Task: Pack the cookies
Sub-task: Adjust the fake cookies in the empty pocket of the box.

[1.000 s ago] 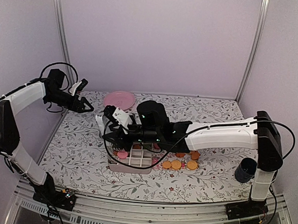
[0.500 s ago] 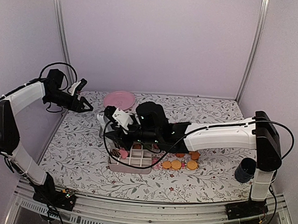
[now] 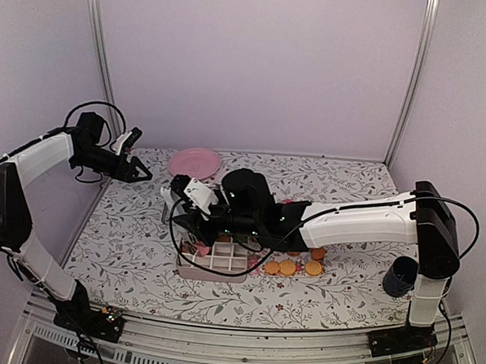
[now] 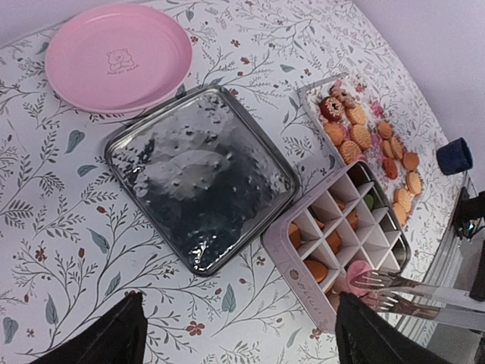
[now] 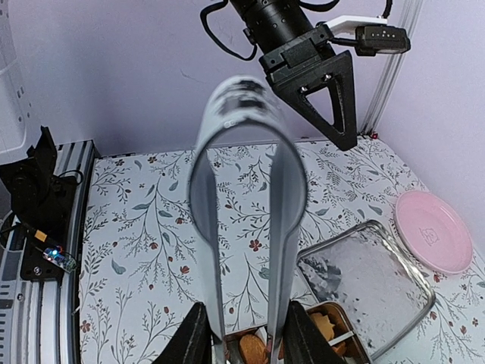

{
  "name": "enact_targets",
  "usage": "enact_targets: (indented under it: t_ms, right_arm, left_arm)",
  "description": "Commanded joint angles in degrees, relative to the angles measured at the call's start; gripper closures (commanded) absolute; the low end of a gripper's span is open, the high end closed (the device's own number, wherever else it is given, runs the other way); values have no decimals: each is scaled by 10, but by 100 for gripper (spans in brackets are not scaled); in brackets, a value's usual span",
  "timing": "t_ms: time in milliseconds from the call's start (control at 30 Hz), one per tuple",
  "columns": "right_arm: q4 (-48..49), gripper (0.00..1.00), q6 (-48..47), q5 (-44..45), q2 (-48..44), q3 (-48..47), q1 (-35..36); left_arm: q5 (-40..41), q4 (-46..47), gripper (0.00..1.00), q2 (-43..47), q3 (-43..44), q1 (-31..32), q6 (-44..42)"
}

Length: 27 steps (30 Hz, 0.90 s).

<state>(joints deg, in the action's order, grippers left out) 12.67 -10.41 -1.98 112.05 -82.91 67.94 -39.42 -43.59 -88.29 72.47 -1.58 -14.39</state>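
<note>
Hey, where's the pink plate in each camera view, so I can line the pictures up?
Top external: the pink plate sits at the back, left of centre.
Left wrist: the plate fills the upper left.
Right wrist: the plate is at the right edge, below midway.
Shared landmark: the divided box.

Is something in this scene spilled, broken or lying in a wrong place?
Nothing looks spilled or broken. The metal lid lies flat beside the divided box, and one pink cookie sits at the box's corner by the tongs, not clearly inside a compartment.
</note>
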Motion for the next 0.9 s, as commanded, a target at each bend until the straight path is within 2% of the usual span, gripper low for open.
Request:
enact_targets:
  t_ms: [0,400,867]
  right_arm:
    - [17,69,-11,23,-21,5,2]
    - [21,76,-3,40,-28,7,2]
    - [58,76,49,-6,-73,36,-25]
  left_arm:
    - [-10,8,14,9,0,-7,4]
    - [-19,9,16,8,7,-8,8]
    - [-35,9,18,7,11,-7,11]
